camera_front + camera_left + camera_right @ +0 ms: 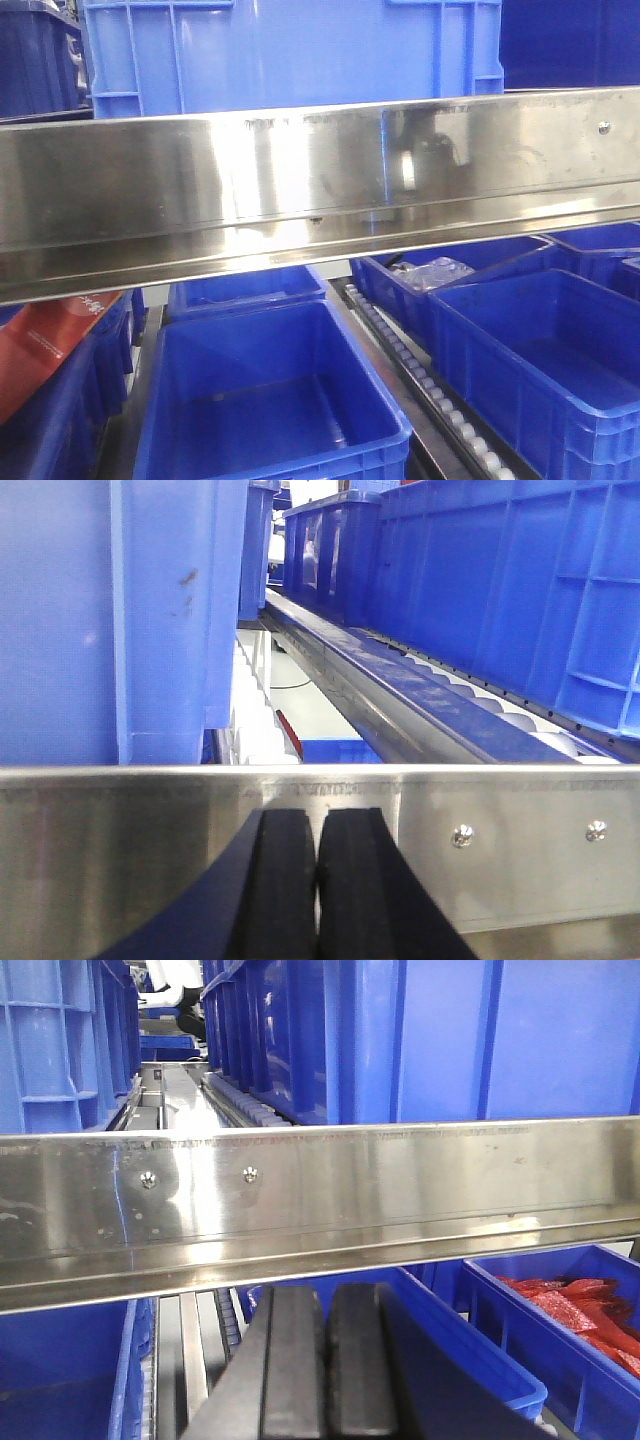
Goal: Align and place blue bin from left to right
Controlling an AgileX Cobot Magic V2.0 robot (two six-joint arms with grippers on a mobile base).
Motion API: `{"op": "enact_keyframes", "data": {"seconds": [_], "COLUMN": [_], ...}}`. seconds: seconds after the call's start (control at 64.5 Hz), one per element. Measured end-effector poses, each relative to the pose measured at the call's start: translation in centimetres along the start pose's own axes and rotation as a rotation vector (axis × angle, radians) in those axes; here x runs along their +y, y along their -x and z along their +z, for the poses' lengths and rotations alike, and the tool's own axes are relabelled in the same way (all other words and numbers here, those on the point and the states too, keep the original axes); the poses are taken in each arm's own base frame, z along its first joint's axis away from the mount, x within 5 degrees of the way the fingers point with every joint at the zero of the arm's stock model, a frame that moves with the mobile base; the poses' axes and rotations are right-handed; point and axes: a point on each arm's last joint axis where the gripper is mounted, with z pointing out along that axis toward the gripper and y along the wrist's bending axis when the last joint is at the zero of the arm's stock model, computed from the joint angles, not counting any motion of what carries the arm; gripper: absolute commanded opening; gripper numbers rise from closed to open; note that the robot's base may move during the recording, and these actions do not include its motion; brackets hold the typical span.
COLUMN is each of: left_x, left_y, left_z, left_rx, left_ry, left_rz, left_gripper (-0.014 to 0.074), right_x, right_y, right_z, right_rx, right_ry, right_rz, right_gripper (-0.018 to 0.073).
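Note:
The blue bin (290, 50), light sky-blue with raised ribs and side panels, stands on the upper shelf behind the steel rail (320, 190). A ribbed, panelled wall at the right of the left wrist view looks like the same blue bin (520, 600). So does the ribbed wall at the left of the right wrist view, blue bin (50, 1050). My left gripper (318, 825) is shut on nothing, in front of and just below the rail's top edge. Lower down, under the rail, my right gripper (327, 1295) is also shut on nothing. Neither gripper touches the bin, and neither shows in the front view.
Darker navy crates (35, 55) (570, 40) flank the bin on the shelf. Roller tracks (470, 695) run between crates. Below the rail stand royal-blue tubs (270, 390) (540, 360). One tub holds red packets (580, 1305). A red-orange pack (40, 340) lies at lower left.

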Motion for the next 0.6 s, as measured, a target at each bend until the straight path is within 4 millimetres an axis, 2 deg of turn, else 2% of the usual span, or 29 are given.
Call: {"op": "enact_keyframes", "data": {"seconds": [0.605], "left_x": [0.00], "left_y": [0.00], "left_z": [0.00], "left_rx": [0.000], "left_ry": [0.000], "left_rz": [0.000], "left_gripper": [0.0004], "right_x": [0.00], "right_y": [0.00], "right_z": [0.00], "right_rx": [0.000], "right_ry": [0.000], "right_rz": [0.000], "right_gripper": [-0.0088]}}
